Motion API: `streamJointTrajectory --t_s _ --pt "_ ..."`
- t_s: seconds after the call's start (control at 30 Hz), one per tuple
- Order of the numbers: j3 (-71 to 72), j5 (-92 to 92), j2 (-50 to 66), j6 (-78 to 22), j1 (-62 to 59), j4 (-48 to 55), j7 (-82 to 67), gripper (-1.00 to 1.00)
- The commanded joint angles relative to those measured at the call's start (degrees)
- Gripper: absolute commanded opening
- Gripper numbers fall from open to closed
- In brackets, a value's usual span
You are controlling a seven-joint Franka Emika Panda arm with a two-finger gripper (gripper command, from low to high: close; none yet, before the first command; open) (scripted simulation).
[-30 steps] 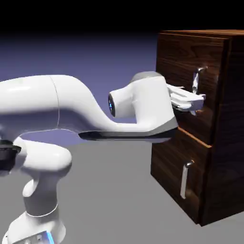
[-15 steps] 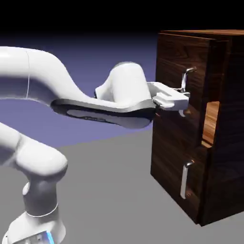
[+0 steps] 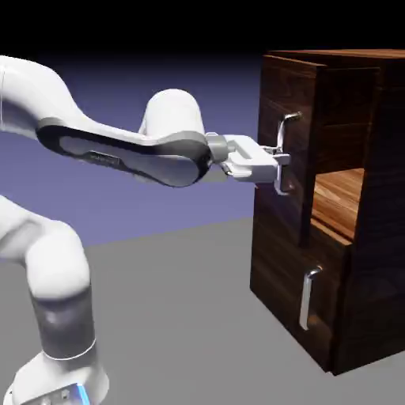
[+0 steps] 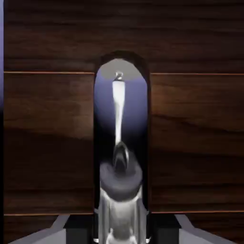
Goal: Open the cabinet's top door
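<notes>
The dark wood cabinet (image 3: 378,237) stands at the exterior view's right. Its top door (image 3: 273,91) is pulled out from the cabinet's front, and a gap behind it shows the lighter wood interior (image 3: 342,198). My gripper (image 3: 278,164) is shut on the top door's silver bar handle (image 3: 285,130), about halfway down the bar. In the hand view the handle (image 4: 118,138) runs up the middle, large and shiny, over the dark door panel (image 4: 47,133). My gripper (image 4: 121,234) closes around it at the bottom edge, where a grey fingertip (image 4: 56,231) shows.
Below the top door sits the shorter lower panel (image 3: 278,289), closed, with its own short silver handle (image 3: 307,299). My white arm reaches in from the exterior view's left at the handle's height. Grey table surface (image 3: 182,316) lies in front of the cabinet.
My gripper closed on the handle and drew back to the exterior view's left, taking the top door with it. The gap showing the light interior has widened.
</notes>
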Motion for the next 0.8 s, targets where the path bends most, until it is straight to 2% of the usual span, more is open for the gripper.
streamJointTrajectory --t_s 0.0,0.27,0.57,0.77 --pt "1.91 2.26 -1.05 0.28 -2.07 -0.84 -0.92 -1.00" --pt "16.84 20.27 -11.33 5.18 -18.68 -6.39 -7.11 -1.00" --pt "29.76 36.02 -25.29 17.66 -37.09 -9.12 -9.95 -1.00" --pt "24.81 46.53 -25.56 10.49 -28.83 -12.75 -24.74 -1.00"
